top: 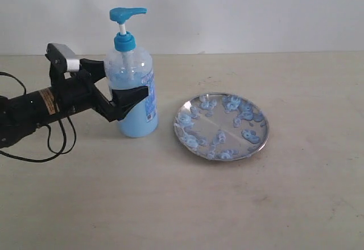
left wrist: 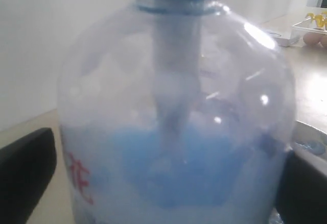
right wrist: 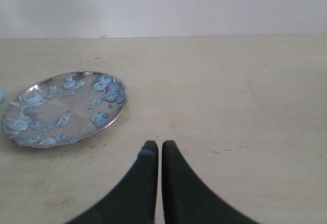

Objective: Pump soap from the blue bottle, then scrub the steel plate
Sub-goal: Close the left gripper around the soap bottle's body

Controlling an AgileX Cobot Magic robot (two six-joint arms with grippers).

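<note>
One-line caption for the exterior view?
Left end effector straddles the blue bottle beside the steel plate speckled with soap.

Free room right of the steel plate (top: 213, 126)
The blue bottle (top: 136, 62), straddled by the left gripper (top: 126, 82), blocks its left.

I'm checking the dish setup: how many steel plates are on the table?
1. The steel plate lies right of the blue bottle, apart from it; no other shows in any view.
</note>
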